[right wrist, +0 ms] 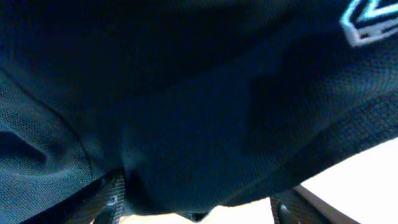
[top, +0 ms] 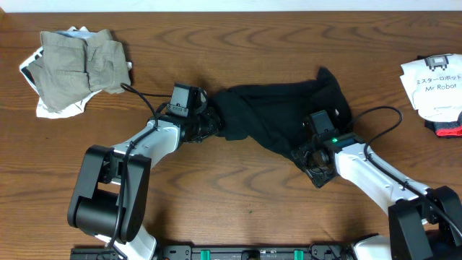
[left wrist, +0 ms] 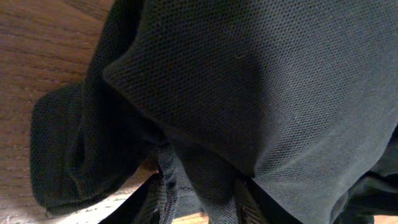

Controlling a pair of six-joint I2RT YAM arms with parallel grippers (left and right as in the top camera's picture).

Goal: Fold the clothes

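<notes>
— Found the black shirt [top: 274, 115] where?

— At the middle of the table [top: 231, 209], crumpled into a band reaching toward the right edge, strung between the two arms. Saw no fold in it yet. Noted a khaki garment [top: 79, 68] heaped at the far left corner and a white printed shirt [top: 433, 83] at the right edge, both well apart from it.

— Read the pincers how?

— Took the left gripper [top: 204, 124] as part open around the shirt's left end, going by cloth gathered to a point there and passing between its tips in the wrist view. Saw the right gripper [top: 309, 155] with fingers [right wrist: 292, 208] standing wide, a thick wad of cloth between and over them. Could not tell whether pinching or merely draped.

— Judged the step as what?

— Spreading flat, most likely, ahead of any fold. Needed to draw the two ends apart evenly and low over the table, easing out the bunching without dragging the whole garment. Needed first to make sure of both holds, or risked the cloth slipping free. Would have done better gripping a hem or shoulder than a wad, minding the white mark [right wrist: 367, 22] for facing.
</notes>
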